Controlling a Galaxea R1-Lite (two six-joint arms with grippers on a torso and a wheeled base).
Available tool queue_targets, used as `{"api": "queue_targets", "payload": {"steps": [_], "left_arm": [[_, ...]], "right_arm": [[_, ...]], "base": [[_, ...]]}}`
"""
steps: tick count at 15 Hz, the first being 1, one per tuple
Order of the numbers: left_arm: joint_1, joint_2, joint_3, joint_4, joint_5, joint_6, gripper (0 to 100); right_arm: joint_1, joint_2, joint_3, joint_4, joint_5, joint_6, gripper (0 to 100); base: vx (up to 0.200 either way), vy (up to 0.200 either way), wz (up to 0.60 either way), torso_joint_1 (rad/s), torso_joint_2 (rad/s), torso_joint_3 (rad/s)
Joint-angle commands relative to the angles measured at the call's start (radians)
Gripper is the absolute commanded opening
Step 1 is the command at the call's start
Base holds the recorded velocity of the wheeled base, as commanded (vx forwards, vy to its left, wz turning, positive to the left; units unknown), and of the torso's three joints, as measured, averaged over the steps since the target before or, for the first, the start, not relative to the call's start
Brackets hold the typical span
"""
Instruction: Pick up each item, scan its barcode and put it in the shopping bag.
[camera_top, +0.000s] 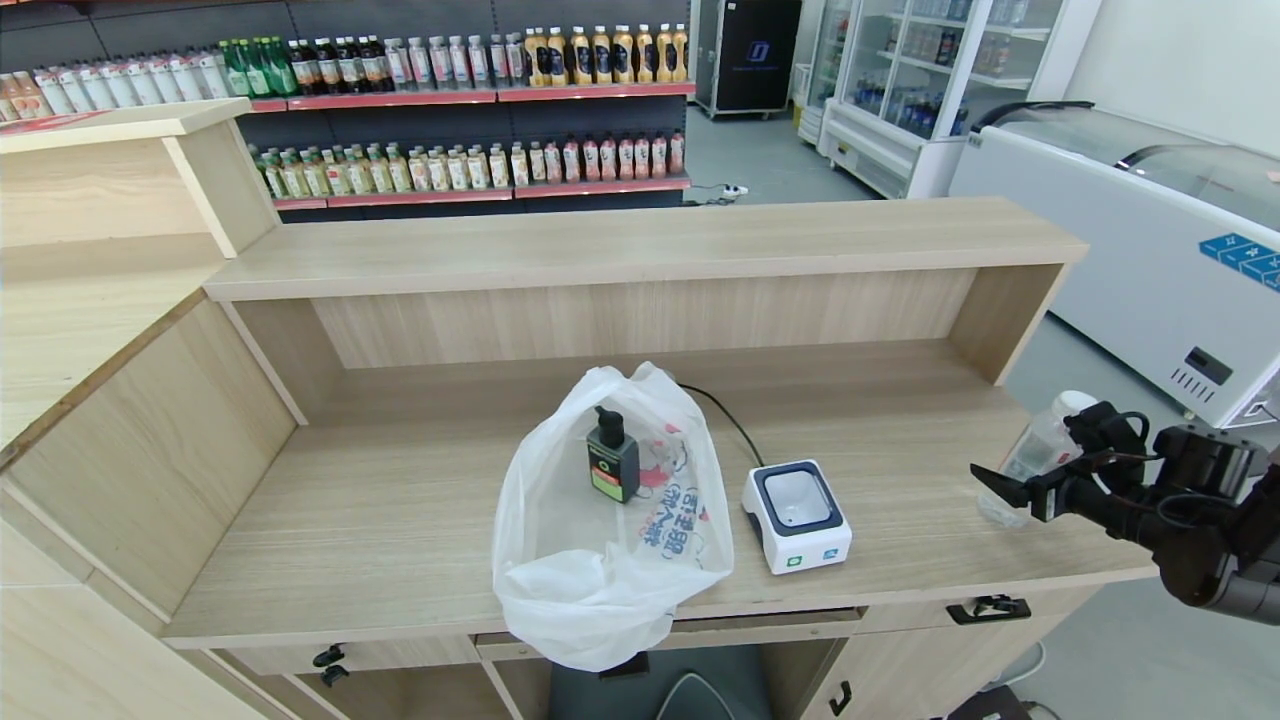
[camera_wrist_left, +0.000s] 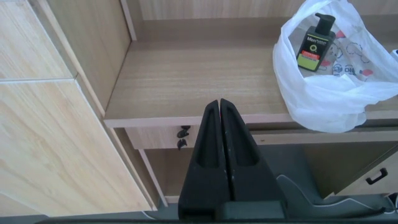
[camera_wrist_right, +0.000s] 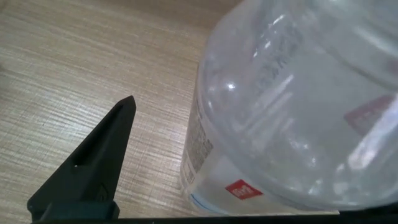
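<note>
Wood-grain checkout counter (camera_top: 400, 520) runs across my head view, with the task's things spread along it. Off its near left corner, my left gripper (camera_wrist_left: 219, 109) hangs in front of the drawers with its two black fingers pressed flat together, holding nothing. Near the middle of the counter sits a white plastic shopping bag (camera_top: 610, 560), its mouth open and its lower edge drooping over the front edge. Inside it stands a black pump bottle with a green and red label (camera_top: 612, 460), upright, so I judge one item is already packed. Just beside the bag, to its right, is a white box-shaped barcode scanner (camera_top: 795, 515) with its window facing up and a black cable (camera_top: 720, 410) trailing to the back. Well apart from it, at the counter's right end, stands a clear plastic bottle with a white cap (camera_top: 1030, 465). My right gripper (camera_top: 1042, 448) straddles it with jaws spread. One finger (camera_wrist_right: 93, 168) sits clear of the bottle wall, and the other is hidden behind it. I judge this bottle is not yet gripped, scanned or bagged.
</note>
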Motion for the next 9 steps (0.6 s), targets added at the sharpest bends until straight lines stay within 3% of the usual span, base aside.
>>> {"api": "queue_targets", "payload": {"steps": [1, 8, 9], "left_arm": [[-0.002, 0.0, 0.0, 0.0, 0.001, 0.0, 0], [0.0, 0.0, 0.0, 0.0, 0.001, 0.0, 0], [0.0, 0.0, 0.0, 0.0, 0.001, 0.0, 0]], "right_arm": [[0.009, 0.01, -0.01, 0.001, 0.001, 0.001, 100], [0.027, 0.018, -0.01, -0.016, 0.001, 0.002, 100], [0.027, 0.018, -0.009, -0.027, 0.001, 0.008, 0]], "base": [[0.0, 0.0, 0.0, 0.0, 0.0, 0.0], [0.0, 0.0, 0.0, 0.0, 0.0, 0.0], [0.0, 0.0, 0.0, 0.0, 0.0, 0.0]]}}
